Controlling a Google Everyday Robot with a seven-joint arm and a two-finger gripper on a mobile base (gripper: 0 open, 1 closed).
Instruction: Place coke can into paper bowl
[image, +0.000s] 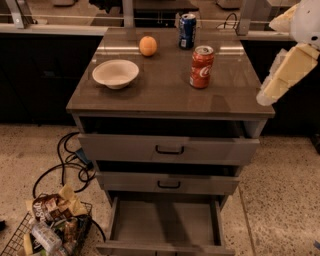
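Observation:
The red coke can (201, 66) stands upright on the right half of the grey cabinet top (165, 95). The off-white paper bowl (115, 73) sits on the left half, empty, about a can's height and a half away from the can. My gripper (282, 80) is a cream-coloured piece at the right edge of the view. It hangs beside the cabinet's right side, to the right of the can and apart from it. It holds nothing that I can see.
A small orange fruit (148, 45) and a blue can (187, 31) stand at the back of the top. The bottom drawer (165, 220) is pulled open and the upper drawers are ajar. A wire basket of snacks (47, 227) and cables (70, 165) lie on the floor at left.

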